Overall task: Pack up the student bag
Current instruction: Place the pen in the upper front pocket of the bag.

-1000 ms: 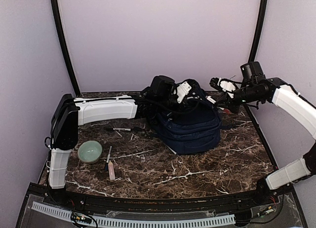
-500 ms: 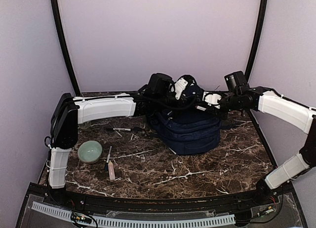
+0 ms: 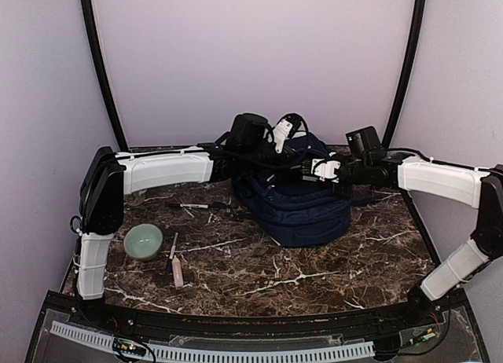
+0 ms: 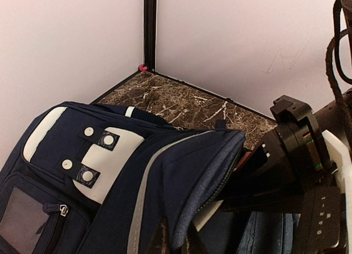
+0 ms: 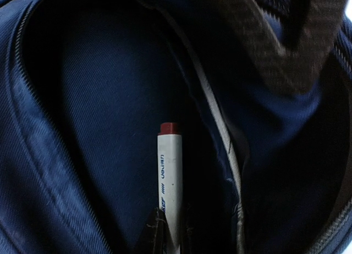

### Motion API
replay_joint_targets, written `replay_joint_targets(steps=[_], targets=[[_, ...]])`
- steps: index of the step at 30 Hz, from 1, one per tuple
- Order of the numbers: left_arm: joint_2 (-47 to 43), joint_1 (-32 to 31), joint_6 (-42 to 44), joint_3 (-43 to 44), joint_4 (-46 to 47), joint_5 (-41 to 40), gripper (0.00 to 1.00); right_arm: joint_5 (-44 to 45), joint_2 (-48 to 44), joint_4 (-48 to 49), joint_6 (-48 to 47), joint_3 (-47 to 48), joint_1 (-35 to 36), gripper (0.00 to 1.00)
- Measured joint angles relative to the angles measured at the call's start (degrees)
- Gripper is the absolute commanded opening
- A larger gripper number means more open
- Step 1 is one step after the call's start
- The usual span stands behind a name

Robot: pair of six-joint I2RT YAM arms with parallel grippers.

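The student bag [image 3: 302,206], navy with white patches, lies at the back middle of the table. My left gripper [image 3: 292,127] is shut on the edge of the bag's top flap [image 4: 181,210] and holds it lifted, so the main compartment is open. My right gripper [image 3: 308,168] is shut on a white marker with a red end [image 5: 169,171] and reaches into that opening from the right. In the right wrist view the marker points into the dark blue interior [image 5: 99,116]. My right gripper's body shows in the left wrist view [image 4: 297,155], beside the raised flap.
A pale green bowl [image 3: 143,241] sits at the left. Two pens [image 3: 177,270] lie next to it and another pen [image 3: 192,206] lies left of the bag. The back wall and side walls stand close behind the bag.
My right arm has swung left from beside the bag, carrying the marker into the bag's opening. My left gripper has raised the flap a little higher.
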Motion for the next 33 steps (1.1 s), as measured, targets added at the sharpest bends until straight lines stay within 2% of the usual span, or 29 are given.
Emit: replay_joint_targets(steps=[5, 9, 13, 17, 22, 25, 29, 33], targets=[[0.0, 0.2, -0.7, 0.0, 0.3, 0.6, 0.0, 2.7, 1.4, 6.7, 0.2, -0.3, 2.1, 0.26], [0.0, 0.3, -0.8, 0.0, 0.5, 0.5, 0.0, 6.9, 1.3, 11.3, 2.1, -1.2, 2.8, 0.32], [0.0, 0.3, -0.8, 0.0, 0.6, 0.4, 0.0, 7.8, -0.3, 9.1, 4.5, -1.2, 2.8, 0.33], [0.0, 0.3, -0.6, -0.3, 1.2, 0.1, 0.0, 4.6, -4.3, 1.1, 8.1, -0.7, 2.7, 0.33], [0.0, 0.4, 0.3, -1.7, 2.6, -0.3, 0.0, -6.9, -10.1, -11.8, 11.4, 0.9, 2.8, 0.33], [0.0, 0.4, 0.5, -2.4, 3.0, -0.2, 0.0, -12.9, -11.9, -16.4, 13.0, 1.0, 3.8, 0.32], [0.0, 0.6, 0.4, -2.9, 3.6, 0.4, 0.0, -16.6, -10.5, -18.2, 14.4, 0.4, 7.5, 0.27], [0.0, 0.7, 0.3, -3.7, 4.3, 0.7, 0.0, -17.1, -5.2, -18.2, 14.7, -0.9, 12.3, 0.2]])
